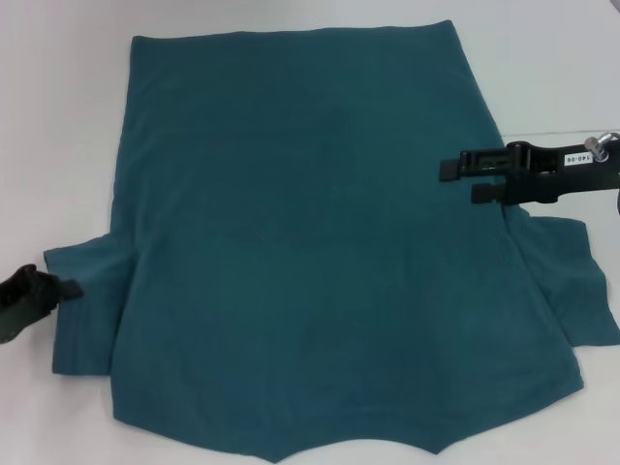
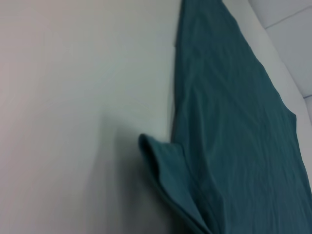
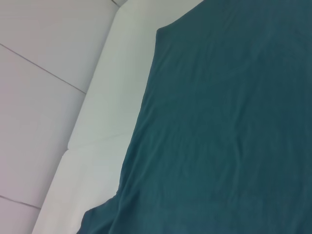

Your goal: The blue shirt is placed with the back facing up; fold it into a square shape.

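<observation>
Hovering right gripper [image 1: 463,180] over blue shirt [image 1: 310,242], fingers parted

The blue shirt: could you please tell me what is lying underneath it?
The blue shirt lies spread flat on a white table, which shows bare around its edges. Anything under the cloth is hidden, as is the shirt's downward-facing front.

A plain test or lab workspace is suggested. A bare white table [image 1: 58,116] is seen, bordered by a pale tiled floor [image 3: 34,97].
</observation>
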Controlling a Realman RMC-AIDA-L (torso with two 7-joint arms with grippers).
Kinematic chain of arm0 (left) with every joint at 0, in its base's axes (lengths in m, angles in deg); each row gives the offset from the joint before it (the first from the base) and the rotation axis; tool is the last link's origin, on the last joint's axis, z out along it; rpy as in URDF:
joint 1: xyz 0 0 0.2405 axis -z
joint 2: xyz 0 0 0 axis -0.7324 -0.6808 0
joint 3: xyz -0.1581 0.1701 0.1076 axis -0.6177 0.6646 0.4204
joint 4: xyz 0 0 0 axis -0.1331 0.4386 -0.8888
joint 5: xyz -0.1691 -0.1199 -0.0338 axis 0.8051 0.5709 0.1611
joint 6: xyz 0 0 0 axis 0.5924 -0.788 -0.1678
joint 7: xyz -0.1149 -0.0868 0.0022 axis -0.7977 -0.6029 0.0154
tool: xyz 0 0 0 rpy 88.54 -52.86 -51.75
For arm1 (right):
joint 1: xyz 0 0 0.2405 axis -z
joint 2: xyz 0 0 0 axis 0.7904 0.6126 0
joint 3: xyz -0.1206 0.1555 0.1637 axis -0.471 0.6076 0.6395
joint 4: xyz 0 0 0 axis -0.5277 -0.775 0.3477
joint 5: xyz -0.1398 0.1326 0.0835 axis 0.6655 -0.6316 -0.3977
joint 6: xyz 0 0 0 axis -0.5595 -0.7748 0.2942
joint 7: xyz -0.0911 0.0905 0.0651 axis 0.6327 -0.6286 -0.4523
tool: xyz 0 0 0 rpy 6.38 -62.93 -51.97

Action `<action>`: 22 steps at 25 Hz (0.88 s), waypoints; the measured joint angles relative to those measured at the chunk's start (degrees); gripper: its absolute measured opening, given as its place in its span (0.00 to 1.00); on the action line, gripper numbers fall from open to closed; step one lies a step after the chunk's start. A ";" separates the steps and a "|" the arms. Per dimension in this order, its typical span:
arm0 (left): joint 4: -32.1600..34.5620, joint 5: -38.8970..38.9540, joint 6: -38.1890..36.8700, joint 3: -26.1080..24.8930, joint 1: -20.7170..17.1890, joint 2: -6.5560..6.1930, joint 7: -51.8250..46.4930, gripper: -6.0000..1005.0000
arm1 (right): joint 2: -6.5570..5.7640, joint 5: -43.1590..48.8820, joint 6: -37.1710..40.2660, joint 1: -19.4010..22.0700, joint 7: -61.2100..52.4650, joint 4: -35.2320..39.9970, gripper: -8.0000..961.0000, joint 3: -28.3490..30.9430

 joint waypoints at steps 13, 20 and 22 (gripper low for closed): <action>9.65 -2.41 1.13 6.06 0.44 -0.66 4.33 0.01 | -0.06 0.02 0.00 0.35 -0.12 -0.07 0.92 0.45; 12.02 -8.76 0.84 6.21 2.78 -1.62 3.28 0.01 | -0.12 0.02 0.04 0.49 -0.13 -0.07 0.92 0.47; 12.95 -10.77 0.76 6.32 3.14 -1.70 2.04 0.01 | -0.12 0.10 0.05 0.50 -0.16 -0.07 0.92 0.47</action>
